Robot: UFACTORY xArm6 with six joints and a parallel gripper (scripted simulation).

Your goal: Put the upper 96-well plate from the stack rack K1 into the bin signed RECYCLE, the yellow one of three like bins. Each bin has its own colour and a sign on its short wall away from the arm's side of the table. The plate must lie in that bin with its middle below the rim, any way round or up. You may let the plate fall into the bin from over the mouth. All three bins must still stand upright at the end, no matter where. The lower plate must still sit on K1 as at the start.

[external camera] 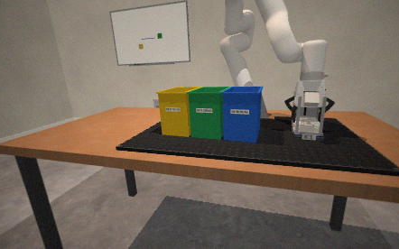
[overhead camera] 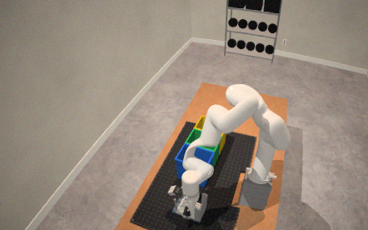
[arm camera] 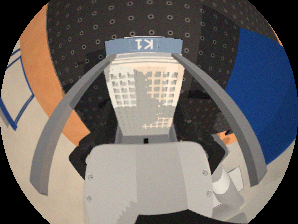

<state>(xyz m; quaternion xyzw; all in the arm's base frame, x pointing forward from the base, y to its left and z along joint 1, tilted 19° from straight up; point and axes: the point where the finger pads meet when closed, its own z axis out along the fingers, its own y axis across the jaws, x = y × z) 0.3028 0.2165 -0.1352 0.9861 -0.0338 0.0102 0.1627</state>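
The stack rack K1 (external camera: 308, 128) stands on the black mat to the right of the bins. It also shows in the wrist view (arm camera: 145, 44) with its sign. The upper 96-well plate (arm camera: 143, 92) sits in the rack, pale with rows of wells. My gripper (external camera: 309, 118) reaches straight down over the rack. Its fingers are open on either side of the upper plate. The lower plate is hidden under it. The yellow bin (external camera: 174, 111) stands at the far left of the row, farthest from the rack.
The green bin (external camera: 207, 111) and the blue bin (external camera: 242, 113) stand between the yellow bin and the rack, touching side by side. The blue bin (arm camera: 260, 90) is close on one side of the gripper. The arm's grey base (overhead camera: 255, 189) stands beside the mat.
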